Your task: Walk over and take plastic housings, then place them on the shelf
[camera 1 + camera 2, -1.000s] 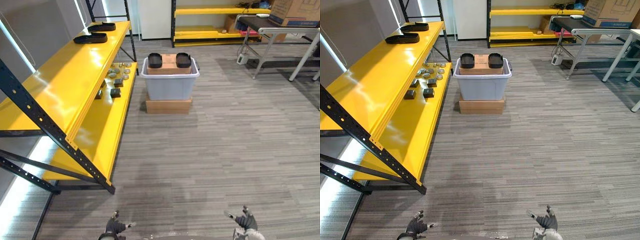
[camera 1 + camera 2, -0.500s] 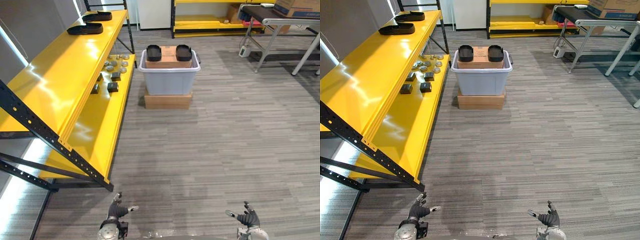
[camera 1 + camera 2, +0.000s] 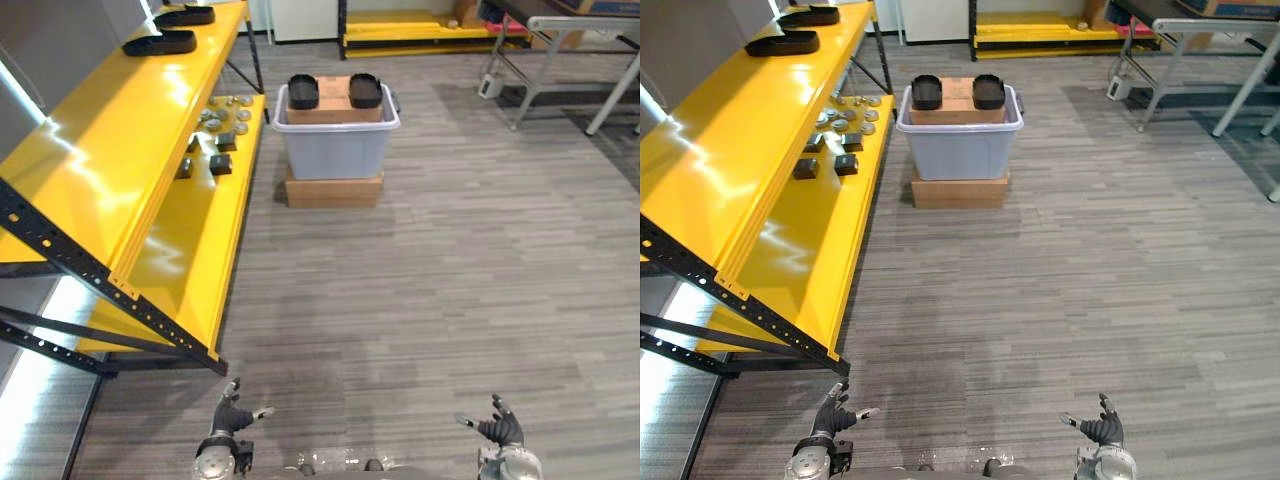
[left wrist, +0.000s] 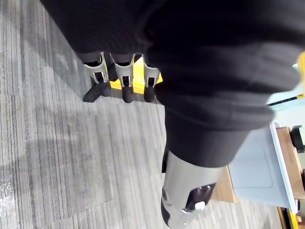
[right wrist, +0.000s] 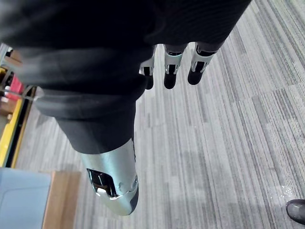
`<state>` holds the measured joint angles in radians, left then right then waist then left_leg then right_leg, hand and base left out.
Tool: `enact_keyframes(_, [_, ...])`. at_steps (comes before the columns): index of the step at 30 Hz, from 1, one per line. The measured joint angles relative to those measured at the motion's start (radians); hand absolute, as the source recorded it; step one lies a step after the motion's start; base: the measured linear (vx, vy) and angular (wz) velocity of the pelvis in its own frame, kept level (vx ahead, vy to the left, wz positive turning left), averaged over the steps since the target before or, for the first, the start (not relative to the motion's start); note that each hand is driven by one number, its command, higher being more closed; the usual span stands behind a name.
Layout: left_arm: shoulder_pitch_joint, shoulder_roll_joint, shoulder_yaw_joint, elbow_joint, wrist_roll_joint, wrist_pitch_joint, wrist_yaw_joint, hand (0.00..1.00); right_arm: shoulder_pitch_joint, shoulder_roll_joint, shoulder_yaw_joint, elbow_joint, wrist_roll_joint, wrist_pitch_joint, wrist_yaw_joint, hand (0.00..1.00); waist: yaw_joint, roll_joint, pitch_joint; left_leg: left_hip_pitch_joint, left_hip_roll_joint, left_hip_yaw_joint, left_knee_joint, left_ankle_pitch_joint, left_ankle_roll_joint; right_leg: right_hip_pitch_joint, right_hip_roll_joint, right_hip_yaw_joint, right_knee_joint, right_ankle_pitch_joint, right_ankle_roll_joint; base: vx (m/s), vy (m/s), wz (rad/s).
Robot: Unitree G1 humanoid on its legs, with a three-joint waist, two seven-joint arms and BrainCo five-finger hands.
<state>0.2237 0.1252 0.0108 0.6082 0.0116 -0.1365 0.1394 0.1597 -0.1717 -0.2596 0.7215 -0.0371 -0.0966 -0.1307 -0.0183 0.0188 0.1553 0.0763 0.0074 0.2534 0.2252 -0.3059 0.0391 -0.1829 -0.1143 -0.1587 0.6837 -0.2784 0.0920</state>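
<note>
Two black plastic housings lie on a cardboard box inside a grey bin, far ahead of me on the floor. Two more black housings rest on the top level of the yellow shelf at the left. My left hand and right hand hang low at the near edge, far from the bin. Both are open and hold nothing. The left wrist view shows straight fingers over the carpet, and the right wrist view shows the same of its fingers.
The bin stands on a flat brown box. Several small dark and metal parts lie on the shelf's lower level. A grey table and another yellow rack stand at the back. The shelf's black leg juts out near me.
The whole picture has shifted, so the camera has moved; the bin now sits higher in view. Both hands show a little more and still hold nothing.
</note>
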Motion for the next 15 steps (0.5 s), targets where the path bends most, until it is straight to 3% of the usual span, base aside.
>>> enact_keyframes(2, [0.003, 0.008, 0.000, -0.001, -0.005, 0.002, 0.016, 0.00, 0.007, 0.001, 0.002, 0.001, 0.010, 0.013, 0.001, 0.00, -0.017, 0.000, 0.010, 0.055, -0.007, -0.014, 0.001, -0.019, 0.009, -0.071, -0.029, -0.008, 0.148, -0.028, 0.007, 0.35, 0.061, 0.16])
enact_keyframes(4, [-0.013, 0.011, 0.001, -0.001, -0.013, 0.003, 0.021, 0.00, 0.001, -0.011, 0.003, 0.000, 0.010, 0.016, 0.001, 0.00, -0.026, 0.006, 0.020, 0.090, 0.009, -0.029, 0.001, -0.033, 0.005, -0.127, -0.026, -0.010, 0.129, -0.058, -0.010, 0.38, -0.019, 0.27])
enact_keyframes(5, [-0.034, 0.012, 0.000, -0.001, -0.021, 0.003, 0.022, 0.00, -0.001, -0.019, 0.003, 0.000, 0.012, 0.016, 0.001, 0.00, -0.034, 0.030, 0.032, 0.109, 0.025, -0.048, -0.006, -0.036, 0.002, -0.156, -0.019, -0.016, 0.095, -0.058, -0.017, 0.42, -0.122, 0.67])
enact_keyframes(6, [-0.071, 0.011, -0.001, -0.001, -0.035, 0.001, 0.036, 0.00, -0.008, -0.032, 0.004, -0.001, 0.024, 0.016, 0.001, 0.00, -0.054, 0.032, 0.051, 0.131, 0.062, -0.081, -0.023, -0.035, 0.001, -0.208, 0.006, -0.008, -0.016, -0.030, -0.023, 0.44, -0.152, 0.72])
enact_keyframes(7, [-0.086, 0.014, 0.000, 0.000, -0.040, 0.001, 0.039, 0.00, -0.013, -0.036, 0.003, -0.002, 0.028, 0.016, 0.000, 0.00, -0.056, 0.037, 0.062, 0.140, 0.073, -0.094, -0.028, -0.033, -0.003, -0.225, 0.015, 0.005, -0.080, 0.004, -0.018, 0.47, -0.209, 0.68])
enact_keyframes(8, [-0.098, 0.019, -0.001, 0.001, -0.040, 0.000, 0.039, 0.00, -0.013, -0.039, 0.003, -0.002, 0.028, 0.016, -0.001, 0.00, -0.058, 0.032, 0.066, 0.154, 0.079, -0.103, -0.040, -0.030, -0.020, -0.238, 0.025, 0.029, -0.196, 0.077, -0.013, 0.51, -0.236, 0.45])
enact_keyframes(9, [-0.097, 0.025, 0.000, 0.001, -0.039, 0.000, 0.040, 0.00, 0.003, -0.040, 0.003, -0.002, 0.028, 0.016, -0.001, 0.00, -0.061, 0.008, 0.067, 0.187, 0.079, -0.115, -0.052, -0.036, -0.068, -0.230, 0.021, 0.056, -0.292, 0.277, -0.022, 0.63, -0.280, 0.35])
enact_keyframes(10, [-0.106, 0.009, -0.001, 0.020, -0.039, 0.000, 0.039, 0.00, -0.006, -0.055, 0.001, -0.001, 0.028, 0.018, -0.001, 0.00, -0.060, 0.035, 0.075, 0.213, 0.109, -0.124, -0.047, -0.035, -0.095, -0.240, 0.035, 0.046, -0.205, 0.256, -0.079, 0.52, -0.252, 0.25])
enact_keyframes(12, [-0.113, 0.002, -0.001, 0.033, -0.040, 0.000, 0.038, 0.00, -0.016, -0.050, 0.001, -0.023, 0.029, 0.018, 0.001, 0.00, -0.064, 0.033, 0.074, 0.209, 0.115, -0.142, -0.004, 0.029, -0.171, -0.255, 0.020, 0.035, -0.102, 0.157, -0.107, 0.51, -0.280, 0.22])
enact_keyframes(13, [-0.118, -0.007, -0.001, 0.034, -0.041, -0.001, 0.037, 0.00, -0.016, -0.050, 0.001, -0.033, 0.029, 0.017, 0.001, 0.00, -0.069, 0.033, 0.074, 0.166, 0.120, -0.156, 0.098, 0.082, -0.183, -0.233, 0.011, 0.022, -0.089, 0.108, -0.110, 0.50, -0.297, 0.35])
enact_keyframes(14, [-0.121, -0.010, -0.001, 0.040, -0.041, -0.002, 0.037, 0.00, -0.015, -0.050, 0.001, -0.032, 0.031, 0.017, 0.002, 0.00, -0.075, 0.033, 0.075, 0.128, 0.128, -0.162, 0.181, 0.116, -0.182, -0.208, 0.009, 0.013, -0.100, 0.095, -0.115, 0.40, -0.245, 0.44])
enact_keyframes(15, [-0.124, -0.014, -0.001, 0.053, -0.042, -0.001, 0.036, 0.00, -0.012, -0.049, 0.001, -0.033, 0.034, 0.017, 0.002, 0.00, -0.080, 0.040, 0.078, 0.064, 0.156, -0.165, 0.339, 0.198, -0.196, -0.149, 0.014, -0.011, -0.145, 0.085, -0.123, 0.47, -0.289, 0.36])
